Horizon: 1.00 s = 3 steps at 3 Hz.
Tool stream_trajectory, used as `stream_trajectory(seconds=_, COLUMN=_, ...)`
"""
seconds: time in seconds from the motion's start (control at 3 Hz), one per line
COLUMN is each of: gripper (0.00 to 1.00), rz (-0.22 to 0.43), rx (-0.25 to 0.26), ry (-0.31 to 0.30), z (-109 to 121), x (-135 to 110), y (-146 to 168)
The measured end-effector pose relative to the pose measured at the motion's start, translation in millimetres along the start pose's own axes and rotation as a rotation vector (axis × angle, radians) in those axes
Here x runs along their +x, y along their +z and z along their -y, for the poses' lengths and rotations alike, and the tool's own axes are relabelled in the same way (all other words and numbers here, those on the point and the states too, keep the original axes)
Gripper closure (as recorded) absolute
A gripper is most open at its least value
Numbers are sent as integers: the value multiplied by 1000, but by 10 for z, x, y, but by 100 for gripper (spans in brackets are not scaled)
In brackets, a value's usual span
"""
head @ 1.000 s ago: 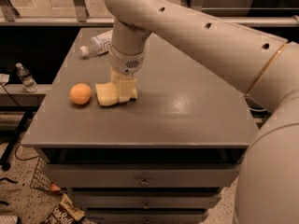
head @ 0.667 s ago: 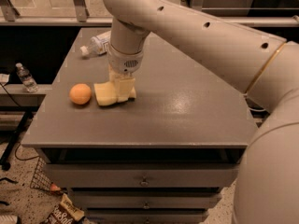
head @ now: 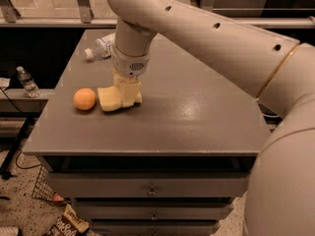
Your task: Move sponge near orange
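Observation:
The pale yellow sponge (head: 108,98) rests on the grey table top (head: 197,112), left of centre. The small round orange (head: 84,99) sits just left of it, a narrow gap apart. My gripper (head: 127,93) comes straight down from the arm's wrist (head: 130,63) onto the sponge's right half. It is opening on the sponge, with one pale finger (head: 130,93) in front of it. The sponge's right end sticks out to the right of the finger.
A clear plastic bottle (head: 101,46) lies at the table's back left. A small water bottle (head: 27,81) stands on a ledge off the left side. Drawers (head: 152,188) are below the front edge. A snack bag (head: 66,223) lies on the floor.
The gripper and the sponge have shifted slightly left, closing the gap to the orange. The orange has not moved.

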State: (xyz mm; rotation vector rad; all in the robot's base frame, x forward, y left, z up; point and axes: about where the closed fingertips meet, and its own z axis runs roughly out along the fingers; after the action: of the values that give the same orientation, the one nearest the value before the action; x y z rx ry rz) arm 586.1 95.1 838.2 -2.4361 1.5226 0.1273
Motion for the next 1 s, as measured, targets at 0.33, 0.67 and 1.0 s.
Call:
stream_trajectory(seconds=0.33, gripper=61, rz=0, rx=-1, ry=-1, z=0, x=-4, y=15)
stream_trajectory(seconds=0.67, gripper=38, rz=1, rx=-2, ry=-2, z=0, x=-8, y=29)
stream_trajectory(seconds=1.0, gripper=15, rz=1, rx=-4, ry=-3, z=0, x=-13, y=44)
